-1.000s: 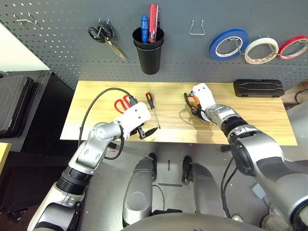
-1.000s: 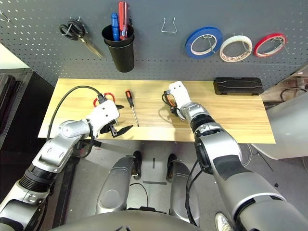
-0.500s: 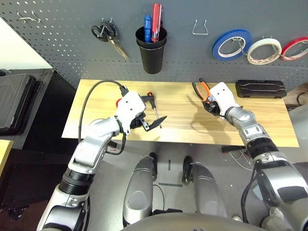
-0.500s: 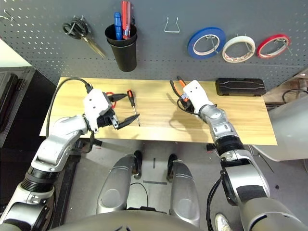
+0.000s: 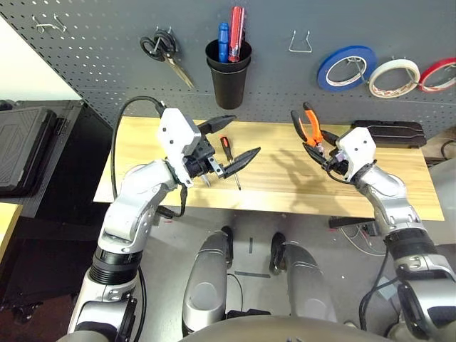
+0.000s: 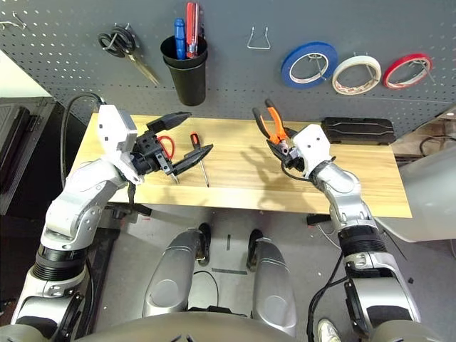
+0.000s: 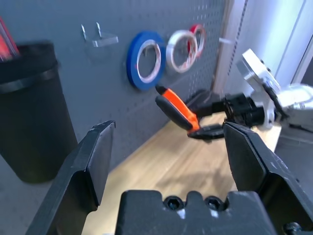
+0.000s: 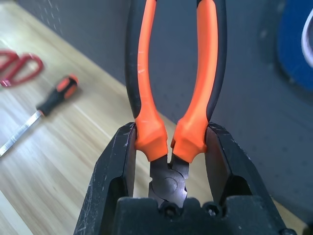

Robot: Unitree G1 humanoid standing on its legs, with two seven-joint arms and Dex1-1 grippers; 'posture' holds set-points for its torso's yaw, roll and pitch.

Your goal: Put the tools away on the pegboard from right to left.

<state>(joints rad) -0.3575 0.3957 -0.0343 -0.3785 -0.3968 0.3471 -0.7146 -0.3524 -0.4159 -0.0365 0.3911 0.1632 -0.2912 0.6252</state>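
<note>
My right gripper (image 5: 320, 149) is shut on the orange-and-black pliers (image 5: 308, 128) near their pivot and holds them above the table (image 5: 285, 187), handles up toward the pegboard (image 5: 100, 71). In the right wrist view the pliers (image 8: 146, 73) stand between both fingers. An empty metal hook (image 5: 300, 43) hangs above them. My left gripper (image 5: 246, 135) hovers open over the screwdriver (image 5: 229, 158), which lies on the table. The red-handled scissors (image 6: 165, 146) lie beside it. The cream-white tape roll (image 5: 393, 76) hangs on the pegboard.
A black cup (image 5: 228, 71) on the pegboard holds blue and red handled tools. Black-handled scissors (image 5: 162, 51), a blue tape roll (image 5: 348, 66) and a red tape roll (image 5: 438, 73) hang there too. A black case (image 5: 385, 133) lies at the table's back right.
My right gripper has lifted the pliers off the table and carried them up and to the right. My left gripper has risen from the table's front edge to above the screwdriver.
</note>
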